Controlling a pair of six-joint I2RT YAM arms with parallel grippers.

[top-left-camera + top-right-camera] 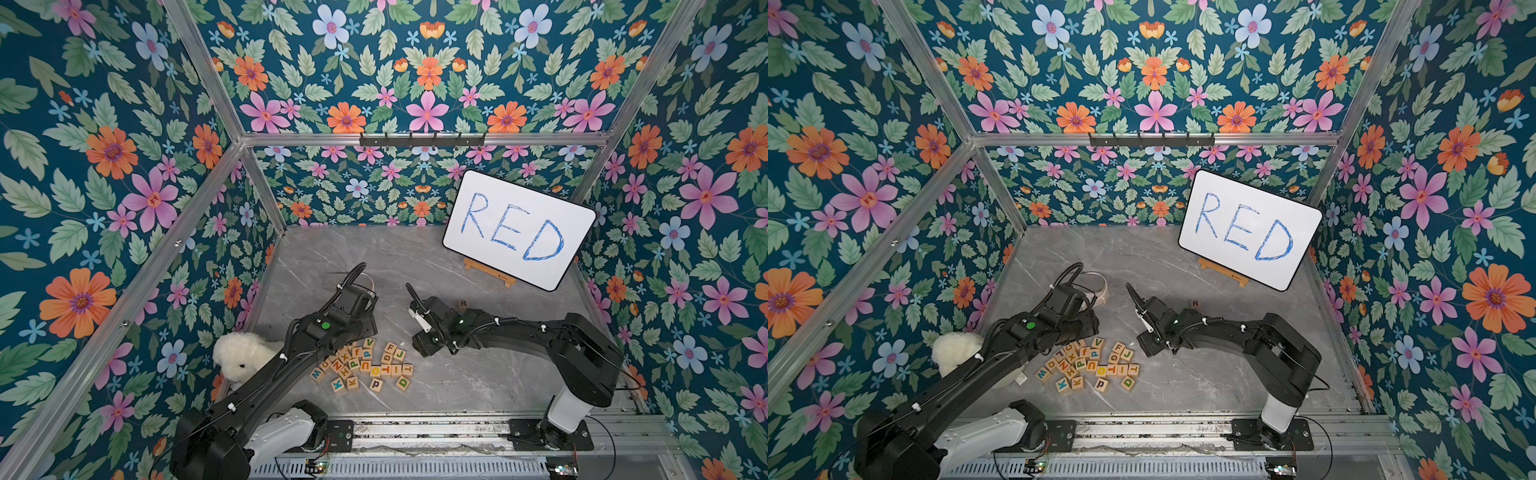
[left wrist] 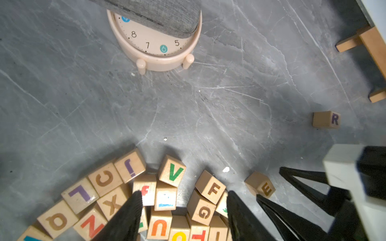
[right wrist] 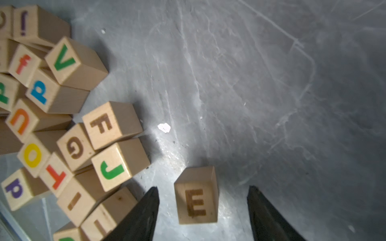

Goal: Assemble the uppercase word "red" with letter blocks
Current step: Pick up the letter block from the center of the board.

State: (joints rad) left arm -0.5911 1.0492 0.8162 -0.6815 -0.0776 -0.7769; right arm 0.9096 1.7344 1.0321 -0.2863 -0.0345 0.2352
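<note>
- Letter blocks: light-wood cubes with coloured letters, heaped in a loose pile on the grey marbled table, near its front edge, between the two arms in both top views.
- R block: purple letter, standing alone on the table, well apart from the pile and near the foot of the easel. It also shows in a top view, just beyond the right arm's wrist.
- E block: brownish-orange letter facing up, lying on the table just beside the pile's J and F cubes, not touching them.
- D block: green letter up, at the pile's outer corner on the right arm's side, next to a T cube.
- Right gripper: jaws spread, one finger on each side of the E block, bare table showing in both gaps; nothing grasped.
- Left gripper: jaws spread above the pile, over the f, F and G cubes; nothing grasped.
- Whiteboard: "RED" in blue handwriting, propped tilted on the wooden easel at the table's far right.
- Clock: cream, round, lying on the table beyond the pile; its upper half is hidden in the left wrist view.
- Plush toy: white, at the table's left side, partly under the left arm.
</note>
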